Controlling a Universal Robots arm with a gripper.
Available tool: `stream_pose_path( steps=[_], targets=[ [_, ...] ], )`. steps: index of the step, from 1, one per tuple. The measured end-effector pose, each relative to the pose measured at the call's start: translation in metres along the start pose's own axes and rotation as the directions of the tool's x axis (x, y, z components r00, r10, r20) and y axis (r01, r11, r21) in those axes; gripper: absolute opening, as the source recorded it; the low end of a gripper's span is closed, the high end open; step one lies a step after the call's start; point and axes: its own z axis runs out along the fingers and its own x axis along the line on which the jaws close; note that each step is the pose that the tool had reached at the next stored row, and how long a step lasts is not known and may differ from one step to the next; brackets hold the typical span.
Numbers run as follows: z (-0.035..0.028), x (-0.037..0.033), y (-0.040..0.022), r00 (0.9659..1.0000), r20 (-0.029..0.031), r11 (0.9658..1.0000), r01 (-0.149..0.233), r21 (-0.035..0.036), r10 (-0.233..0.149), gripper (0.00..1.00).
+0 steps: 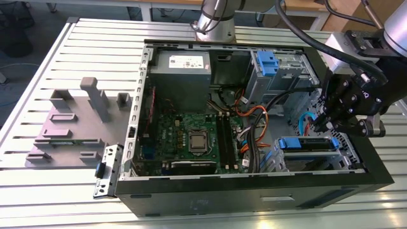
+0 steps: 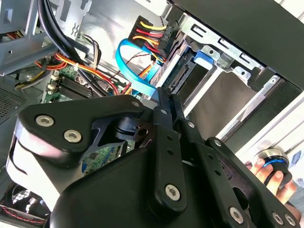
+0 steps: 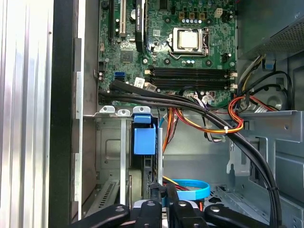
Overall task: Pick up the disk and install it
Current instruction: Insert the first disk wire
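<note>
From the motherboard (image 1: 190,138) across to the drive cage (image 1: 315,160), I judge the pick-up is done and the install is nearly so: the disk (image 2: 179,76) sits edge-on in the cage's slot with its connector end bare and no cable plugged into it. The gripper (image 1: 343,125) hangs just beside the cage on the exterior view's right, its fingers (image 2: 164,118) pressed together on the blue ribbon cable. Any further move calls for a straight, careful line, I think. The case's black wall (image 1: 375,169) is close beside the cage, the blue ribbon cable (image 2: 135,64) and wire bundle (image 3: 190,107) lie near, and open room shows only above the cage.
</note>
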Motion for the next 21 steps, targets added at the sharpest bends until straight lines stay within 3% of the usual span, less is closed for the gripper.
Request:
stream_pose_path(
  steps=[21],
  targets=[
    [0.0073, 0.0101, 0.0014, 1.0000, -0.0002, 1.0000, 0.002, -0.0001, -0.002, 0.16]
  ],
)
